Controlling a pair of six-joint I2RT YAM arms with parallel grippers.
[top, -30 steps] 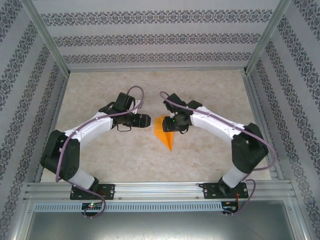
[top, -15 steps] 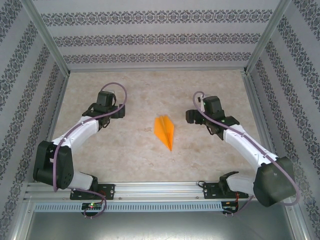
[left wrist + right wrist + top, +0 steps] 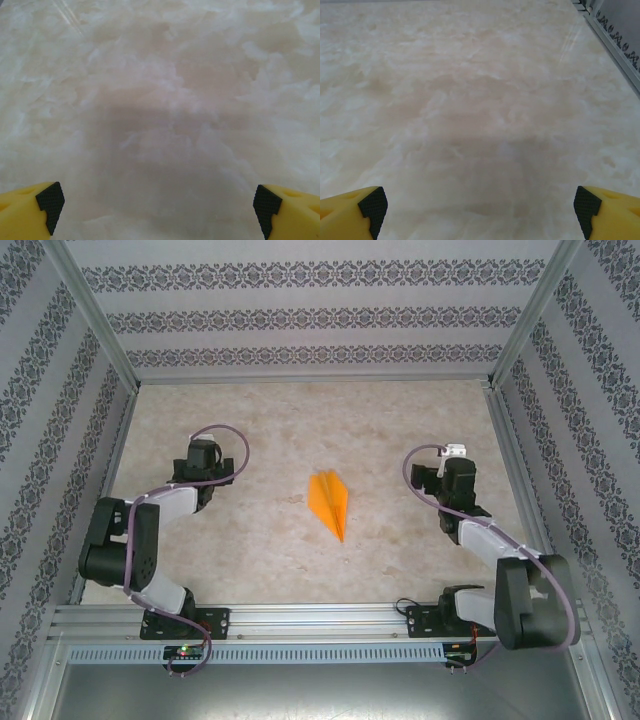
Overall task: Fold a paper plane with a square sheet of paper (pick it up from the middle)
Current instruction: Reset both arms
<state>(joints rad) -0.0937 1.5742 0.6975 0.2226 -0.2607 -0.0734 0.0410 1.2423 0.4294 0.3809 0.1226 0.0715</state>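
The marble-patterned table (image 3: 300, 570) carries the paper plane (image 3: 331, 502) near its centre, with bare surface around the paper plane on every side. Patterned enclosure walls (image 3: 300, 315) and an aluminium frame rail (image 3: 320, 618) bound the table, all well apart from the paper plane. The left arm (image 3: 160, 508) stands well to the left of the paper plane and the right arm (image 3: 490, 538) well to its right, leaving an open strip on each flank. The paper plane lies flat, a slim orange-yellow dart with a centre crease, its nose toward the near frame rail, apart from both arms. The left gripper (image 3: 160, 212) has its yellow fingers (image 3: 25, 212) spread wide, with only bare table between them. The right gripper (image 3: 480, 212) is spread wide likewise, nothing held; a frame edge (image 3: 615, 45) runs past it on the side away from the paper plane
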